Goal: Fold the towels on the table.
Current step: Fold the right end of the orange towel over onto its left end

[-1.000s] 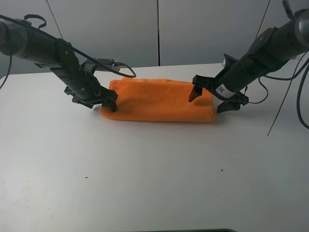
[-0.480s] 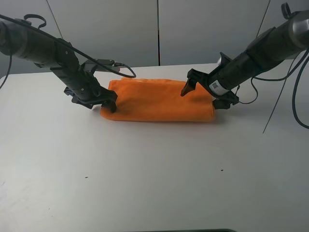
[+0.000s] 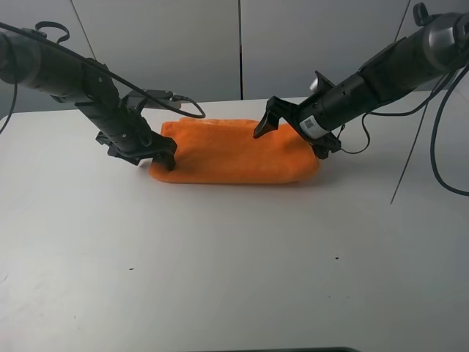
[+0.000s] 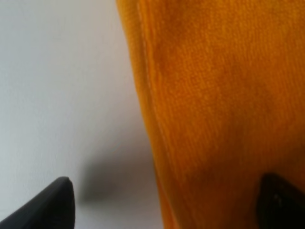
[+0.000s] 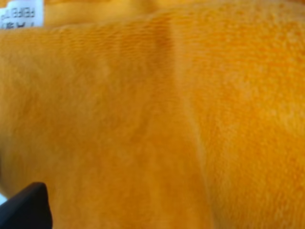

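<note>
Bare table (image 3: 234, 279) before towel (image 3: 227, 158)

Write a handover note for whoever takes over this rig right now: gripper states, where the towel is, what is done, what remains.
Left gripper: open, straddling the left end of the towel.
Right gripper: open over the right end, holding nothing.
Towel: a long, thick strip lying flat towards the far side of the table.
Done: apparently one lengthwise fold.
Left: probably grasp an end and fold it across to the other.
</note>
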Robot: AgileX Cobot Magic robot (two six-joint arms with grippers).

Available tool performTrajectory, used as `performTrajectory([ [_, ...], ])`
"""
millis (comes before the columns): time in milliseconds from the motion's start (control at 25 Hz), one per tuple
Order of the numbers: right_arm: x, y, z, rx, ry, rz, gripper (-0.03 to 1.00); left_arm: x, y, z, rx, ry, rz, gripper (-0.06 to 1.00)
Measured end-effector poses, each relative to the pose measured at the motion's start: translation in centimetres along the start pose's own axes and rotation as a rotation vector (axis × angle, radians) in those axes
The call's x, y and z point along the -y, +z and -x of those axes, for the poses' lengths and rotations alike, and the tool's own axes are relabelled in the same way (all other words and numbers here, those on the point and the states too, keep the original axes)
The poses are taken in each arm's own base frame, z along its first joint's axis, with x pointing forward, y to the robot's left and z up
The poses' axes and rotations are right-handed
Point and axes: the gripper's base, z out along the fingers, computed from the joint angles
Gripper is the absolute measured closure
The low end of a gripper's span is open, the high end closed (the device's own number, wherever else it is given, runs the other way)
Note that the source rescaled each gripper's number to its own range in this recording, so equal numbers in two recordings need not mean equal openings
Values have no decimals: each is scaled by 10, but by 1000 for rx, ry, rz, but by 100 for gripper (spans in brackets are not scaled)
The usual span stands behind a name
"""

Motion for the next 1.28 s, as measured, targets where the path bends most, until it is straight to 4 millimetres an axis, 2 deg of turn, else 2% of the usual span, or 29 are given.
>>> performTrajectory([
  [120, -2, -1, 3, 10, -8, 7, -3, 0, 0, -1, -6, 0, -1, -5],
  [200, -2, 0, 3, 9, -8, 6, 5, 0, 0, -1, -6, 0, -1, -5],
  [240, -2, 0, 3, 8, -10, 5, 15, 0, 0, -1, -8, 0, -1, -5],
  [320, -1, 0, 3, 4, -22, -1, 46, 0, 0, -1, -8, 0, -1, -5],
  [400, -1, 0, 2, 0, -36, -8, 87, 0, 0, -1, -8, 0, -1, -5],
  [440, -1, 0, 2, 0, -36, -8, 93, 0, 0, -1, -8, 0, -1, -5],
  [640, -4, -2, 3, -17, -66, 1, 93, 0, 0, -3, -38, 0, -5, -5],
  [840, -18, -17, 2, -31, -93, 47, 93, 1, 0, -8, -93, 0, -12, -5],
  [1280, -36, -22, 5, -18, -19, 199, 93, -1, 0, -7, -81, 28, 5, -5],
])
